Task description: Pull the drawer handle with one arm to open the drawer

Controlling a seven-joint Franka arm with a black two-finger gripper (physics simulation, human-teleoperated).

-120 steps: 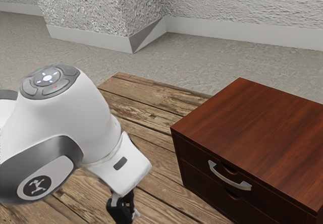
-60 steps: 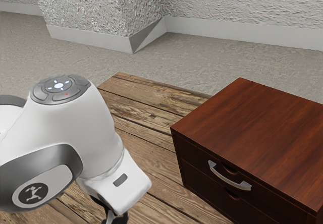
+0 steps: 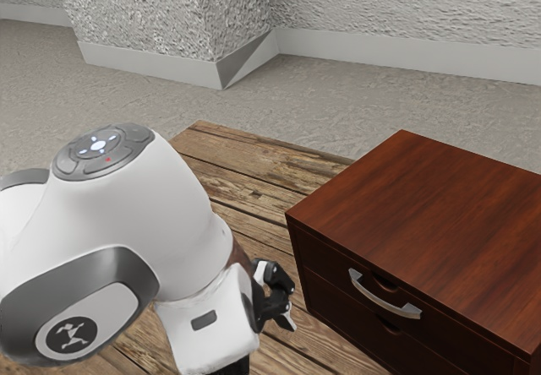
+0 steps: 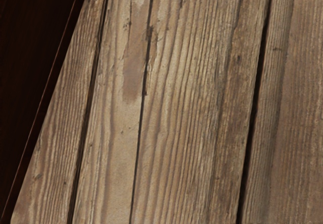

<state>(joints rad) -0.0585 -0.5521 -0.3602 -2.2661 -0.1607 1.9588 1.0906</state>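
Observation:
A dark red wooden cabinet (image 3: 439,214) stands on the plank table at the exterior view's right. Its upper drawer front carries a curved silver handle (image 3: 385,296) and sits flush with the cabinet face. My gripper (image 3: 277,301) pokes out from behind the white arm, low over the planks, a short way off the cabinet's near corner and apart from the handle. Too little of it shows to read its state. In the wrist view, bare planks lie under the hand, with the cabinet's dark side (image 4: 25,57) along one edge.
The large white arm link (image 3: 110,248) covers the lower left of the exterior view. The wooden table (image 3: 245,181) runs back to an edge, beyond which lie grey carpet and a rough white wall corner (image 3: 169,12). A second drawer front (image 3: 363,333) lies under the upper one.
My hand has swung from the bottom edge of the exterior view up and to its right, closer to the cabinet's corner. The arm link has shifted slightly right. The drawer has not moved.

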